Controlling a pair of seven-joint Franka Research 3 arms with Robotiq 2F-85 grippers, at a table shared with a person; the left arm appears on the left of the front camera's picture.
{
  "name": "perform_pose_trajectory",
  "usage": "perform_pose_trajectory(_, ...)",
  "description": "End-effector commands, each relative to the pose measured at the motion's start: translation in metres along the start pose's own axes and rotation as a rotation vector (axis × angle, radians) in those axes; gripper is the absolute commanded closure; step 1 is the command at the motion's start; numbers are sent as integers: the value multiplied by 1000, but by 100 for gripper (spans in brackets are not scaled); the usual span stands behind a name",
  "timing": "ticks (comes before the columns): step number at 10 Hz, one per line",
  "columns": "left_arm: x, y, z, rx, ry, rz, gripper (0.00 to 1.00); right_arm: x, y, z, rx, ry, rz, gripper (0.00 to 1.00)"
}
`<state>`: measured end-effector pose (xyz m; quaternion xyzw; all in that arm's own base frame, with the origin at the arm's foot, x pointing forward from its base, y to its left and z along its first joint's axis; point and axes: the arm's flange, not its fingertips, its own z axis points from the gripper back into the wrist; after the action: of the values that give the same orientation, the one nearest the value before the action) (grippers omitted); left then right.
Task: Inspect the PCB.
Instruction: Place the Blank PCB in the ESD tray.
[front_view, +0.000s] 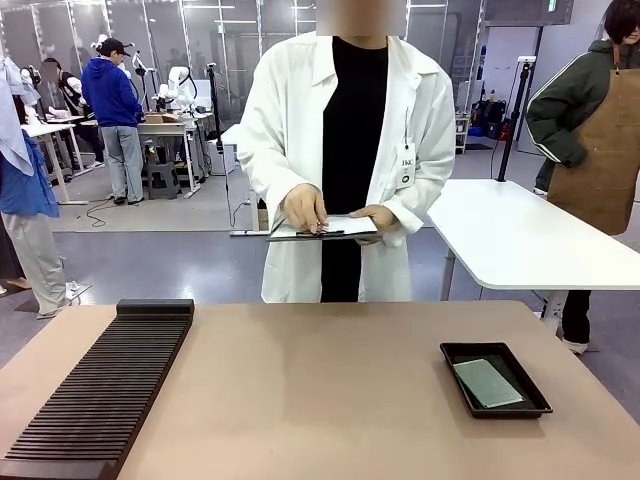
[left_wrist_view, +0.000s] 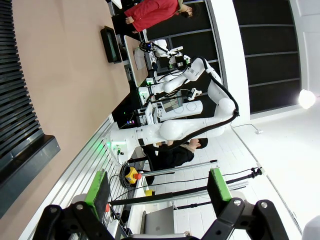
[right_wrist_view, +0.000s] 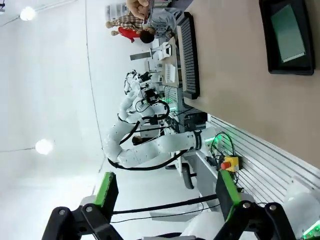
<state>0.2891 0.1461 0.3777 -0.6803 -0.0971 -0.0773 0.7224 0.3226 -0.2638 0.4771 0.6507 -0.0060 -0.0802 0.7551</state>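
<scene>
One thin, flat green rectangular PCB (front_view: 487, 383) lies in the black rectangular tray (front_view: 495, 409) near the table's right edge; likely light, stiff and fragile, so grip its edges. Left gripper (left_wrist_view: 158, 192) and right gripper (right_wrist_view: 163, 194) gape wide, empty.

On the table (front_view: 330, 390): at 9 o'clock, slotted rack (front_view: 100, 390) running from near edge toward far side; at 3 o'clock, tray (front_view: 495, 379) with the PCB (front_view: 487, 383) lying flat in it. Well apart, rack and tray. Beyond the far edge at 12 o'clock, person holding clipboard (front_view: 325, 229) in both hands.
</scene>
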Motion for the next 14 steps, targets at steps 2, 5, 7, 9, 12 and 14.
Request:
perform_pose_trajectory(2, 0, -4, 0, 11, -1, 4, 0, 0, 0, 0, 0, 0, 0, 0)
perform_pose_trajectory(5, 0, -4, 0, 11, -1, 4, 0, 0, 0, 0, 0, 0, 0, 0)
perform_pose_trajectory(7, 0, -4, 0, 11, -1, 4, 0, 0, 0, 0, 0, 0, 0, 0)
perform_pose_trajectory(9, 0, -4, 0, 11, -1, 4, 0, 0, 0, 0, 0, 0, 0, 0)
perform_pose_trajectory(12, 0, -4, 0, 11, -1, 4, 0, 0, 0, 0, 0, 0, 0, 0)
perform_pose_trajectory(14, 0, -4, 0, 11, -1, 4, 0, 0, 0, 0, 0, 0, 0, 0)
